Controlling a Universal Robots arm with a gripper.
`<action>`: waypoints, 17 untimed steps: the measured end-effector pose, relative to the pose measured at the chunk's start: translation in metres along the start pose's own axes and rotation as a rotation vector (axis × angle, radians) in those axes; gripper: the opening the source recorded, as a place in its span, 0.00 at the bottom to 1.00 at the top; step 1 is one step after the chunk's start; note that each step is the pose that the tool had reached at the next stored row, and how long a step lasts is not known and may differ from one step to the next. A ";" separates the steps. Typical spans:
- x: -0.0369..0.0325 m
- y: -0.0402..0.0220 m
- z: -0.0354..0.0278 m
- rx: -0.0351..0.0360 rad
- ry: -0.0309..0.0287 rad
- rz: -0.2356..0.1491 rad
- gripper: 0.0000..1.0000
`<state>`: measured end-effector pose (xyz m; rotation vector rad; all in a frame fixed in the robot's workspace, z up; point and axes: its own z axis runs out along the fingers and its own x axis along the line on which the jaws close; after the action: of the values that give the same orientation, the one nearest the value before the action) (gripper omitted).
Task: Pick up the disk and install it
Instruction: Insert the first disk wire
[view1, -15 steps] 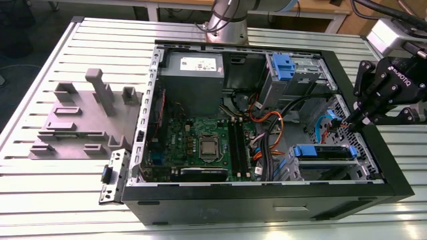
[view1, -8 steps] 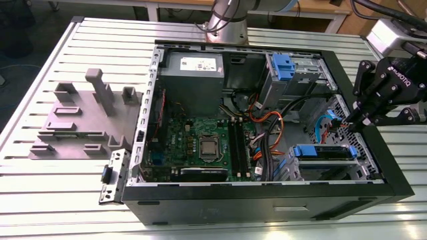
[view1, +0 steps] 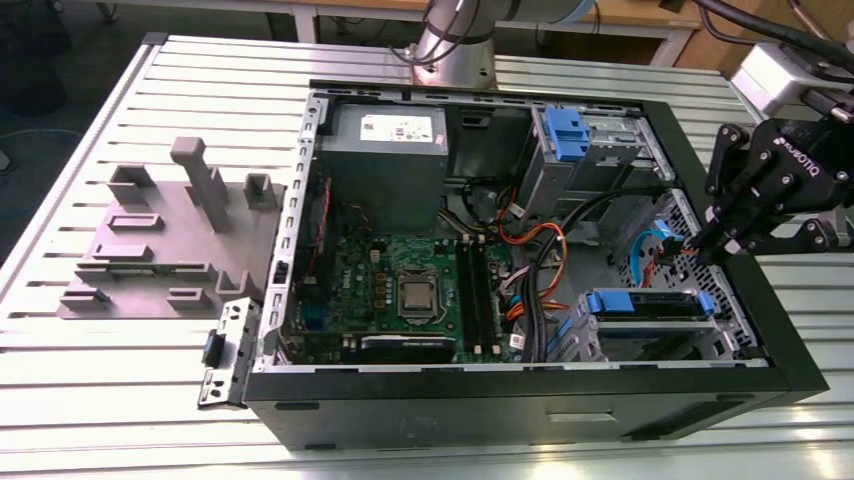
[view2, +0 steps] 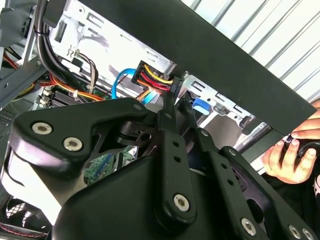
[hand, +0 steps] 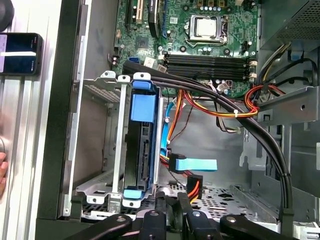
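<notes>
One disk (view1: 650, 304) sits on edge in the metal drive cage (view1: 587, 340) at the lower corner of the open computer case (view1: 534, 400), toward the exterior view's right — its blue carrier frame shows along the top edge, and in the first wrist view the disk (hand: 141, 145) stands slotted between the cage's grey rails with blue tabs at both ends. The gripper (view1: 701, 250) hangs over the case's right-hand wall in the exterior view, just beside the cage and apart from the disk; its jaws look drawn close together with nothing between them. In the first wrist view the gripper (hand: 170, 212) points down at the perforated case floor next to the cage, near a blue data plug (hand: 196, 164) and a red-and-yellow power plug (hand: 194, 186) lying loose on their cables. The motherboard (view1: 400, 290) fills the case's middle, with a grey power supply (view1: 387, 165) above it. On the slatted surface (view1: 107, 400) to the exterior view's left stands a grey fixture block (view1: 167, 240). A person's hand (view2: 290, 160) shows beyond the case wall in the second wrist view.
</notes>
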<state>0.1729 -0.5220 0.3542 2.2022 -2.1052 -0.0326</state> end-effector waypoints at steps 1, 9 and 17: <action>-0.0001 -0.0004 0.0003 -0.0002 0.0005 0.000 0.24; -0.0019 -0.0013 0.0023 -0.0006 0.0008 -0.005 0.24; -0.0021 -0.0013 0.0038 0.0012 0.0044 -0.039 0.24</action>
<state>0.1737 -0.5201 0.3502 2.2423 -2.0599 -0.0294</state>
